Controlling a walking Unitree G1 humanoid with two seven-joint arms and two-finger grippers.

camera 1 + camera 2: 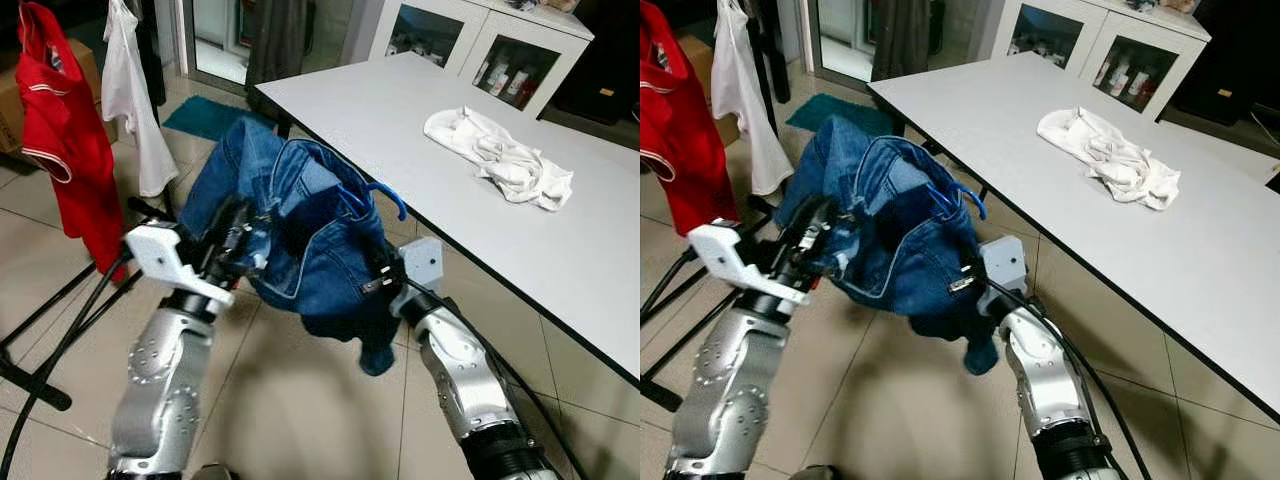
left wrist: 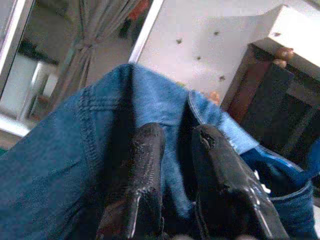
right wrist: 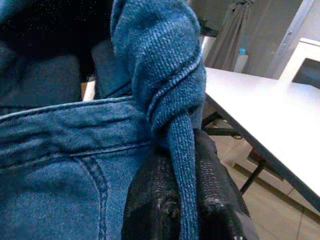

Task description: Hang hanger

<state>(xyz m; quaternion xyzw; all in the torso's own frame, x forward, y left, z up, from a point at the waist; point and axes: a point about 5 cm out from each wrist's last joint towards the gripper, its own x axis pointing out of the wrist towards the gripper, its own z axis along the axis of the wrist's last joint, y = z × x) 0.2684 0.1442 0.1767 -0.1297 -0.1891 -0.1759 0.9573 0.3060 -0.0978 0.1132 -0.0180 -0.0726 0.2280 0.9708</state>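
A blue denim garment point(image 1: 300, 230) hangs bunched between my two grippers above the tiled floor, beside the white table. A blue hanger hook point(image 1: 388, 196) sticks out of its top near the right side. My left gripper point(image 1: 236, 232) is shut on a fold of the denim at its left edge; the left wrist view shows both black fingers point(image 2: 145, 165) pinching the cloth point(image 2: 60, 165). My right gripper point(image 1: 376, 262) is shut on a twisted strip of denim point(image 3: 165, 65) on the garment's right, below the hook.
A black clothes rack point(image 1: 50, 330) stands at the left with a red shirt point(image 1: 65, 140) and a white shirt point(image 1: 135, 100) hanging on it. The white table point(image 1: 560, 260) on the right holds a crumpled white cloth point(image 1: 500, 155). A white cabinet point(image 1: 480, 45) stands behind.
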